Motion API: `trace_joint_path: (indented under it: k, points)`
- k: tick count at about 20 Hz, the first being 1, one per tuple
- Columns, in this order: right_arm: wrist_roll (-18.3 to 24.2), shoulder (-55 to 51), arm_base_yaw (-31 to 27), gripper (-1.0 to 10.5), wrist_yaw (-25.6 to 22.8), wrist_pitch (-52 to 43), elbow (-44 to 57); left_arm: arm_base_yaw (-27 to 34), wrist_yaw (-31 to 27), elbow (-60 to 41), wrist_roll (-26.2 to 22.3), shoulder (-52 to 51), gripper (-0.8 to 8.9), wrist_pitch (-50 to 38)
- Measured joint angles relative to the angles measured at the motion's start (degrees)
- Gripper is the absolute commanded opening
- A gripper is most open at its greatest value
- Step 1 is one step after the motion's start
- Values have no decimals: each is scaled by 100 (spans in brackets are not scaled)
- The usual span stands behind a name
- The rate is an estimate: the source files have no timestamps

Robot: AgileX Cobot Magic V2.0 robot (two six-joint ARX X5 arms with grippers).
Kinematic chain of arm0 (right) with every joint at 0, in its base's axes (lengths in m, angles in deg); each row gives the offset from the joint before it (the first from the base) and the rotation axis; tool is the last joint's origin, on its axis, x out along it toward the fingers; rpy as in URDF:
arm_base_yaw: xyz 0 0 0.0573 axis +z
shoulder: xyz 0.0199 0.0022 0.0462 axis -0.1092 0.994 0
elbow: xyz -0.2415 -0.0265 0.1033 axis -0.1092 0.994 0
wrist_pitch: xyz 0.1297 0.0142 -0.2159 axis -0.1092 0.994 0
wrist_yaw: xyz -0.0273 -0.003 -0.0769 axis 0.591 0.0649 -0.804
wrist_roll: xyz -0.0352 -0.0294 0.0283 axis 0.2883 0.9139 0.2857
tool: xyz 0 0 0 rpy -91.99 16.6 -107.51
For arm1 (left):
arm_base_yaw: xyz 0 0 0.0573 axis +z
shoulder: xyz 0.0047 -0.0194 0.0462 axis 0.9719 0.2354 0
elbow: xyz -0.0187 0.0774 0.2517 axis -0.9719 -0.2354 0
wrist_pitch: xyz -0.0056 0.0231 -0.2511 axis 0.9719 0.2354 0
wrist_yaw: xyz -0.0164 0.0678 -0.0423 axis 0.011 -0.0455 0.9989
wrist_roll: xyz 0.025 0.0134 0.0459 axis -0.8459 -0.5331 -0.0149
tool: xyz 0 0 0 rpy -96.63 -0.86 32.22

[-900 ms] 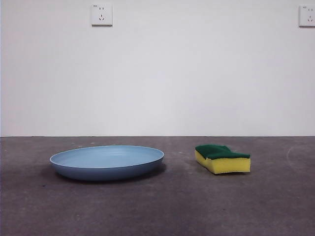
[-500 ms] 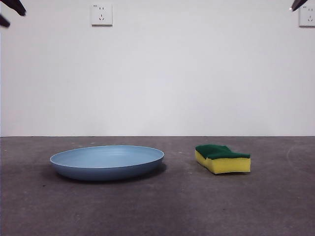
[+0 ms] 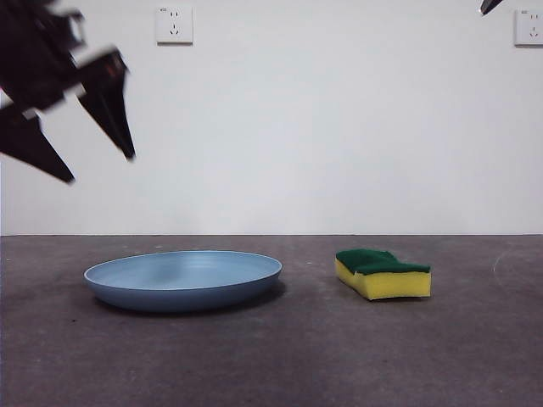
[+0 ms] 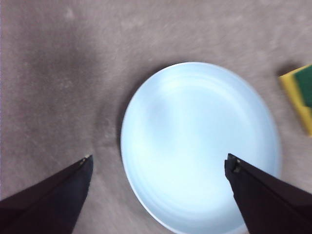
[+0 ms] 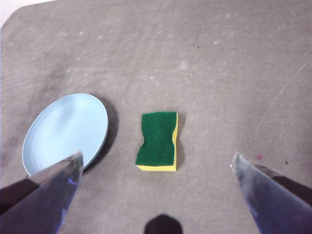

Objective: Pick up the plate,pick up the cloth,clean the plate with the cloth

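Note:
The light-blue plate lies flat on the grey table, left of centre. The cloth, a yellow sponge with a green top, lies to its right, apart from it. My left gripper hangs open, blurred, high above the plate's left side; its wrist view looks down on the plate between the open jaws of the left gripper. Only a black tip of my right gripper shows at the top right corner. In its own view the right gripper is open, high over the cloth and plate.
A white wall with two sockets stands behind the table. The cloth's edge also shows beside the plate in the left wrist view.
The left gripper has come down from the top left corner into the front view, toward the plate. The right gripper's tip stays at the top right corner. Plate and cloth have not moved.

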Motion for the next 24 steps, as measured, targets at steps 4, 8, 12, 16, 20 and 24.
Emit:
trace_joint_path:
  k: [4, 8, 12, 16, 20, 24]
  points:
    - [0, 0, 0, 564, -2, 20, 0, -166, -605, 212, -162, 898, 457, -28]
    - [0, 0, 0, 564, -2, 50, 0, -188, -625, 212, -203, 1521, 457, -109]
    - [-2, 0, 0, 564, 0, 50, 0, -289, -647, 212, -205, 1794, 457, -166]
    - [-2, 0, 0, 564, 0, 50, 0, -431, -651, 212, -205, 1836, 149, -337]
    - [-2, 0, 0, 564, -2, 52, 0, -490, -649, 212, -289, 1834, -8, -334]
    - [-2, 0, 0, 564, 0, 52, 0, -487, -658, 212, -315, 1836, -8, -334]
